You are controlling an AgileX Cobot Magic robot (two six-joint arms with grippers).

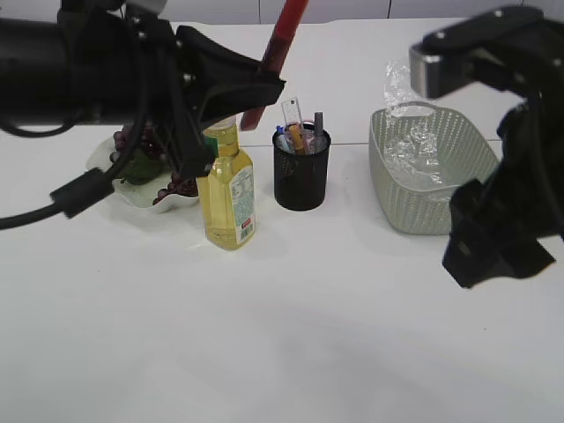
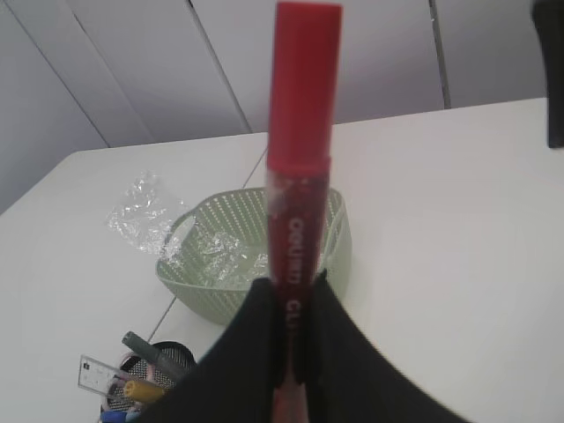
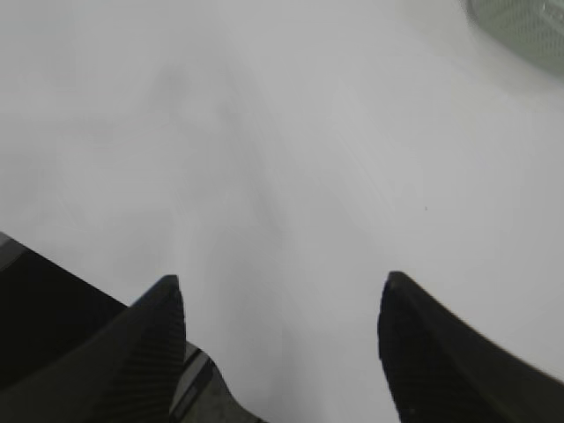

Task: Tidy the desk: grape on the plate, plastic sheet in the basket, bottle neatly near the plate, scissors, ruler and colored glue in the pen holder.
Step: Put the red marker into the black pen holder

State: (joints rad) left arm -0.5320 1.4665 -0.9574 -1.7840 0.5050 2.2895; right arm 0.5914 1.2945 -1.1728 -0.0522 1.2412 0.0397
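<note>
Above the pen holder [image 1: 301, 169], the left pincer [image 2: 295, 352] pinches the colored glue [image 2: 300, 176], lower end visible below the fingers; right pincer [image 3: 282, 326] spread

White worktop [image 1: 291, 335] carrying, left to right: plate [image 1: 132, 196] of grapes, upright oil bottle [image 1: 228, 189], black mesh pen holder [image 1: 300, 170], green basket [image 1: 429, 176].

Right gripper [image 3: 282, 330]: two dark fingers [image 3: 154, 348] with ribbed inner pads rise from the bottom edge, spread wide apart, nothing between them. Bare white tabletop [image 3: 264, 150] fills most of the frame beneath. Top right corner: a sliver of pale green perforated basket [image 3: 529, 26], well apart from the fingers.
</note>
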